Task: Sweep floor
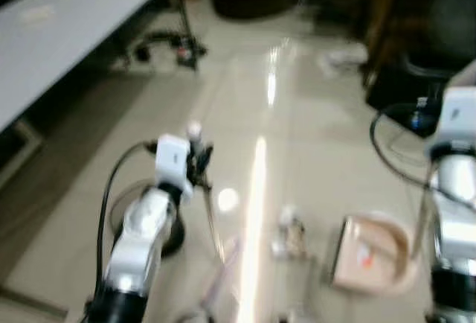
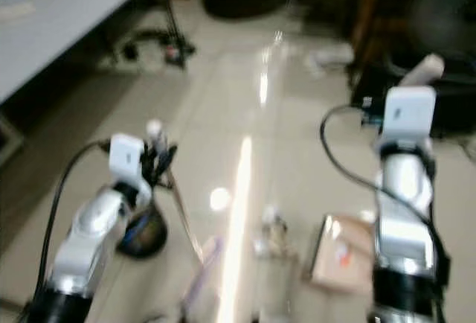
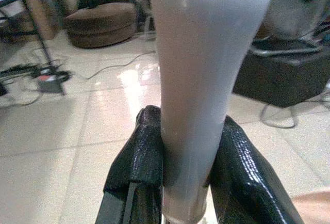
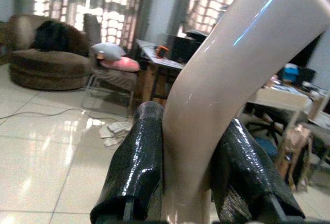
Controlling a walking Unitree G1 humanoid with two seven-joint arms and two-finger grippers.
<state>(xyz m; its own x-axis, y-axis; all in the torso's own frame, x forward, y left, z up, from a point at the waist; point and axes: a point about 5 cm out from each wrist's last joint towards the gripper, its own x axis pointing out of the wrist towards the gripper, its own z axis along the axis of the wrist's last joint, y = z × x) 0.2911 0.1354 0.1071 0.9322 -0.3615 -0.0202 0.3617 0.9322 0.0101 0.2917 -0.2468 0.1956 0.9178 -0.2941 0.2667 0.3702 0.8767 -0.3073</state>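
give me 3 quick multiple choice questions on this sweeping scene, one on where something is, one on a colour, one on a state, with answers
1. Where does the dustpan lie?
A. on the floor by the right arm
B. on the grey table
C. on the brown sofa

2. What colour is the dustpan?
A. blue
B. beige-pink
C. green

3. What is the left gripper doing?
A. hanging open
B. shut on the broom handle
C. pressing the floor

Answers: 1 A, it lies on the tiles beside that arm. 2 B, its tray is pale beige-pink. 3 B, both black fingers clamp the pale handle.
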